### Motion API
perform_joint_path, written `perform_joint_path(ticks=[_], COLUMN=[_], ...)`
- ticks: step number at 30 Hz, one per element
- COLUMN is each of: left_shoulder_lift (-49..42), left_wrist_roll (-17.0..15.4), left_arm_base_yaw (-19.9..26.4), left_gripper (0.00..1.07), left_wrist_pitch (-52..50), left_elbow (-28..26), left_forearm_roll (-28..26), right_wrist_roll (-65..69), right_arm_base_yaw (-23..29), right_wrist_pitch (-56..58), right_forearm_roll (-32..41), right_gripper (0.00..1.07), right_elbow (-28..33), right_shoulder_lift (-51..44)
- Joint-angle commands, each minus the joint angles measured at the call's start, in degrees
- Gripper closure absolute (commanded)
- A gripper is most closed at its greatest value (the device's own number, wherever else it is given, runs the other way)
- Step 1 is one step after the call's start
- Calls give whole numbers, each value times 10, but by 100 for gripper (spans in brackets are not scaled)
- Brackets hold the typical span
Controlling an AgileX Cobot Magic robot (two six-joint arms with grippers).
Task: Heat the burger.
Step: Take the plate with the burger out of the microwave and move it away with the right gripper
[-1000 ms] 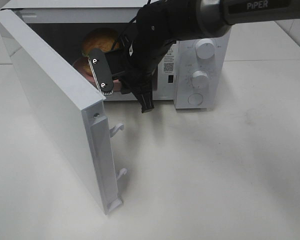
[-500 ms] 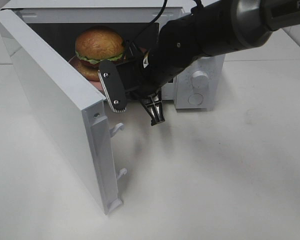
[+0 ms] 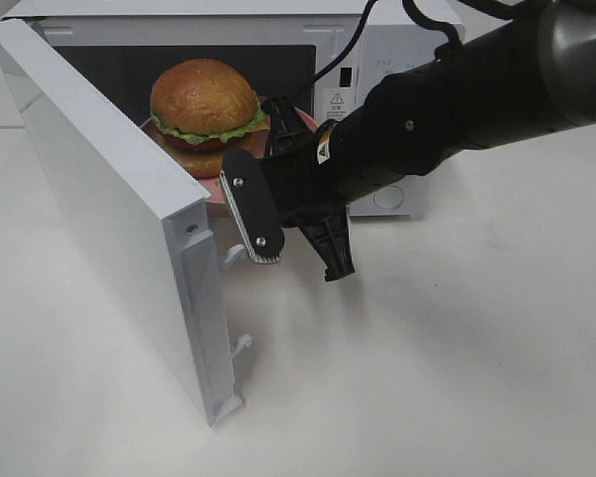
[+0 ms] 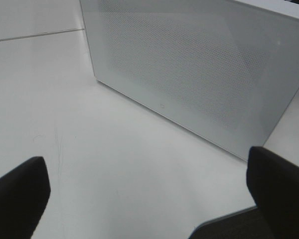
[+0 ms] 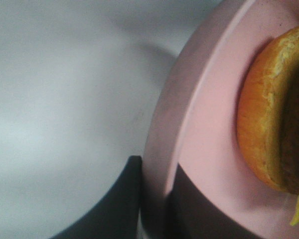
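Right wrist view shows right gripper (image 5: 157, 209) clamped on pink plate (image 5: 199, 129) rim, burger (image 3: 204, 114) at microwave (image 3: 377, 60) mouth; next, judging, draw plate fully out.

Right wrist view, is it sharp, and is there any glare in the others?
Right wrist view: soft focus, pink plate and burger fill it close-up. Exterior high view: sharp, gloss on the bun, soft shadows. Left wrist view: even light, microwave door clear.

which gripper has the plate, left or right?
The right gripper, shut on the rim of the pink plate carrying the burger. The left gripper is open over bare table, holding nothing.
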Motion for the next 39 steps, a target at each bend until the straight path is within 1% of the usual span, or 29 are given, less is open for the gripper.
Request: perform_joint_path(ticks=[1,2,3,4,5,10,19,23,24,26,29,31,34,38,39], left_shoulder_lift=[-11,-11,-11,-11,-11,-11,-11,-11,-11,-11,-11,-11,-11,-11,-11], left_wrist_roll=[-3,-3,-3,-3,-3,-3,-3,-3,-3,-3,-3,-3,-3,-3,-3], left_arm_base_yaw=[2,2,2,2,2,2,2,2,2,2,2,2,2,2,2], left_gripper=[4,4,4,4,4,4,4,4,4,4,4,4,4,4,4], left_wrist_pitch=[-7,-7,-7,-7,-7,-7,-7,-7,-7,-7,-7,-7,-7,-7,-7], left_elbow=[2,2,2,2,2,2,2,2,2,2,2,2,2,2,2], left_forearm_roll=[0,0,0,0,0,0,0,0,0,0,0,0,0,0,0], right_wrist_roll=[-39,-39,-66,-66,-94,-134,-135,-135,-135,-135,-135,-135,-135,-133,-133], right_arm_base_yaw=[-6,-6,-6,-6,-6,-6,-6,-6,-6,-6,-6,-5,-5,-5,-5], right_wrist_pitch=[-49,-49,-50,-50,-52,-62,-66,-72,-72,-73,-73,-72,-72,-72,-72], right_forearm_roll=[53,53,77,77,100,142,142,147,147,147,147,146,146,146,146], right_gripper=[107,107,107,107,107,107,107,107,107,107,107,107,107,107,107], right_elbow=[29,29,41,41,52,79,120,152,152,179,185,213,218,255,255], right_shoulder_lift=[-35,-35,-46,-46,-56,-78,-117,-147,-147,-169,-175,-201,-207,-253,-253])
